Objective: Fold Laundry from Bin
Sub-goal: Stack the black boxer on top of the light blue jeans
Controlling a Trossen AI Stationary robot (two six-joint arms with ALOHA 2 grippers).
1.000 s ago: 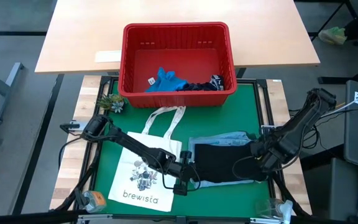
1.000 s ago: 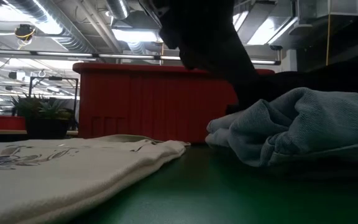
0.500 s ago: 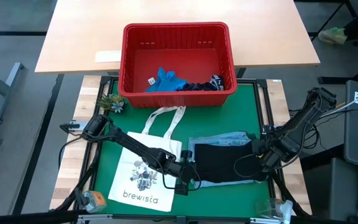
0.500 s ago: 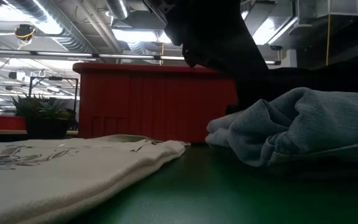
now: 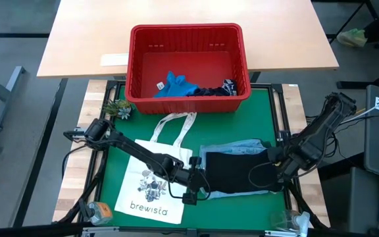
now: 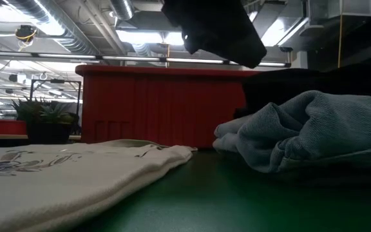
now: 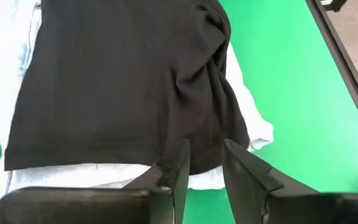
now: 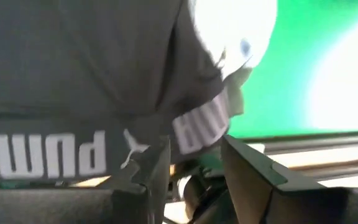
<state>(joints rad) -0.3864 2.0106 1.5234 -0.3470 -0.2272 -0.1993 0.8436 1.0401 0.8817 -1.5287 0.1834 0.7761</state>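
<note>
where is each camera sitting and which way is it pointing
High: above, straight down on bin, tote, both arms.
Low: table height, level across at the bin; one arm overhead.
Left wrist: over the black garment; left hand open.
Right wrist: close on that garment's printed band; right hand.
All four share the garment pile.

Count of what sits around my two tools

I count one red bin (image 5: 187, 34) holding two garments, a bright blue one (image 5: 174, 85) and a dark navy one (image 5: 217, 89). On the green table (image 5: 268, 112) lie two more garments, a black one (image 5: 232, 172) stacked on a light blue denim shirt (image 5: 242, 145). There is one white brewista tote bag (image 5: 151, 187) and one small potted plant (image 5: 118, 108). My own count: one left tool (image 5: 198, 187) and one right tool (image 5: 276, 164).
</note>
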